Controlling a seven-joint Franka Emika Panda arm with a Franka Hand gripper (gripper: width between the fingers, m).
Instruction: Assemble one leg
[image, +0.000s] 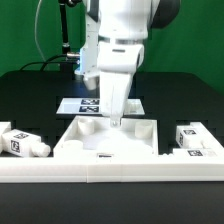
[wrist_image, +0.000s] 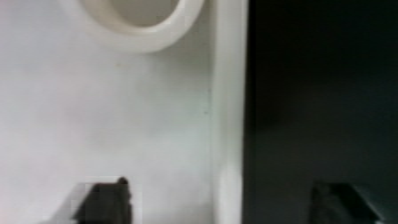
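— White tray (image: 80, 140) below me. Is my claw (wrist_image: 221, 203) holding anything?
— No. I see it spread wide and empty, fingertips (wrist_image: 103, 203) either side of the tray's rim. The leg (image: 22, 141) lies on the black worktop (image: 40, 90) at the exterior view's left, well apart.

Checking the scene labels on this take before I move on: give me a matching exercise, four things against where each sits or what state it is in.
Things:
1. gripper
2. marker board
3. square tray-like piece
4. legs

Places or states:
A. flat on the black table, behind the arm
B. one lying at each side, toward the exterior view's left and right
C. open, fingers apart, low over the tray-like piece
D. centre of the table, under the arm

Pairs: 1-C; 2-A; 3-D; 4-B.
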